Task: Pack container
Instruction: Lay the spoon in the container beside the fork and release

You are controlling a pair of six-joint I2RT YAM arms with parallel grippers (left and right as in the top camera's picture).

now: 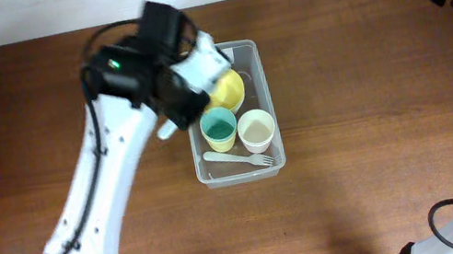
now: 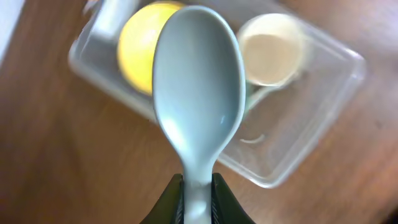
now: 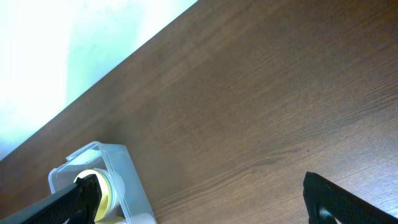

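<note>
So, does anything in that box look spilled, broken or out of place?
Nothing stands out. In the container the yellow bowl, teal cup and cream cup sit upright, with a fork lying flat along one end. The left gripper holds a pale spoon above it.

A clear rectangular plastic container stands on the brown wooden table. In the container's far end sits a yellow round bowl. Nearer than the bowl, two cups stand side by side: a teal plastic cup on the left, touching a cream plastic cup on the right. A pale plastic fork lies across the container's near end, before both cups. Over the container's far left corner, the left gripper holds a pale grey plastic spoon.
</note>
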